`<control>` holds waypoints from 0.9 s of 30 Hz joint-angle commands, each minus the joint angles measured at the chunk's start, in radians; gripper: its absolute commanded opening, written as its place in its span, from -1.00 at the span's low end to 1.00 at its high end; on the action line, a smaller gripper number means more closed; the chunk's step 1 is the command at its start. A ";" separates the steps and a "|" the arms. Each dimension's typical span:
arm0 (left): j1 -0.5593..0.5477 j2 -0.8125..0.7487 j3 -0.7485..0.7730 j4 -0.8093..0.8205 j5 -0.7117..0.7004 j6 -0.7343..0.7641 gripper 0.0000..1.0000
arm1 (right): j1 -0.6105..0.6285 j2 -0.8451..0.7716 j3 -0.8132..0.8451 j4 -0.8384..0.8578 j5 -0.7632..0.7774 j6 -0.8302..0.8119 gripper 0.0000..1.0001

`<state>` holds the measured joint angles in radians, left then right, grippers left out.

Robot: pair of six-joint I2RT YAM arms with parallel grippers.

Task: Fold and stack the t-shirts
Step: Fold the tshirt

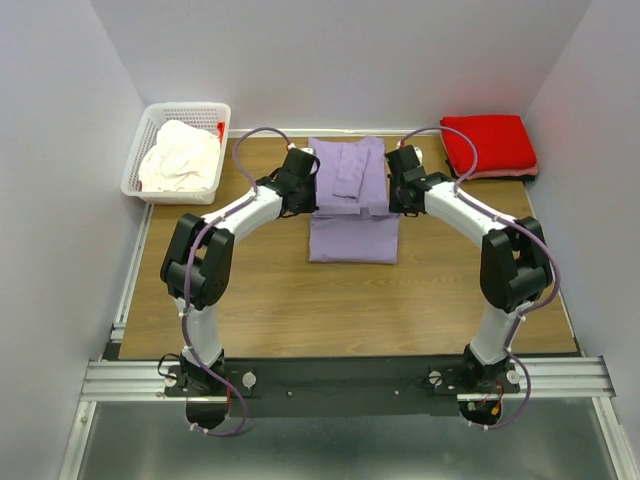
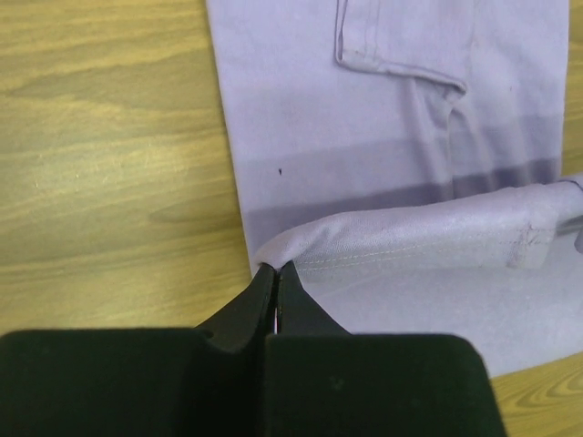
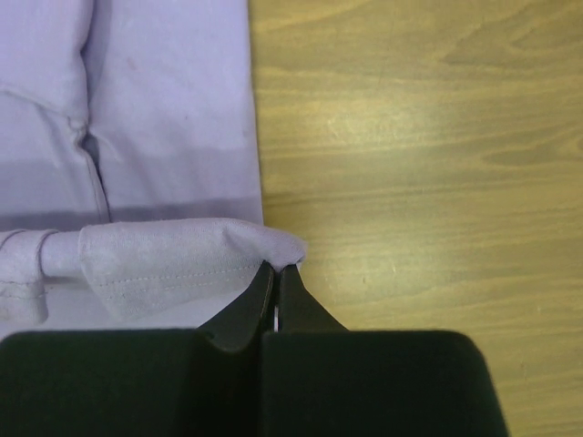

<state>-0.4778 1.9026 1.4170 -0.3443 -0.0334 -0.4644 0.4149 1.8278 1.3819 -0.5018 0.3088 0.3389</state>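
Top external: lavender t-shirt [image 1: 352,232] lies lengthwise, far-to-near. Left gripper [image 2: 276,276] and right gripper [image 3: 278,276] pinch its opposite side edges (jaws closed on cloth).

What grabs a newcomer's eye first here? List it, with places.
The lavender t-shirt lies partly folded in the middle of the wooden table, with the left fingers and right fingers each shut on a raised fold at its opposite side edges. Next come the bright red t-shirt, folded at the far right corner, and the cream t-shirt, crumpled in the white basket at the far left.
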 commanded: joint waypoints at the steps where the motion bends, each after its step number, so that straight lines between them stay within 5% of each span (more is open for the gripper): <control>1: 0.022 0.042 0.030 0.014 -0.025 0.027 -1.00 | -0.014 0.060 0.042 0.039 0.010 -0.023 -0.99; 20: 0.053 0.116 0.030 0.077 -0.025 0.026 -1.00 | -0.025 0.211 0.100 0.112 0.026 -0.044 -0.99; 23: 0.053 0.125 0.025 0.091 -0.020 0.030 -0.60 | -0.024 0.223 0.105 0.114 0.035 -0.044 -0.88; 26: 0.053 0.110 0.014 0.100 -0.013 0.029 -0.22 | -0.024 0.202 0.097 0.114 0.030 -0.040 -0.46; 27: 0.051 0.090 0.008 0.100 -0.013 0.027 -0.08 | -0.025 0.189 0.092 0.114 0.026 -0.034 -0.12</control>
<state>-0.4362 2.0205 1.4322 -0.2695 -0.0334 -0.4427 0.4034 2.0289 1.4559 -0.4038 0.3077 0.3058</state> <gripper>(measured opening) 0.367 0.246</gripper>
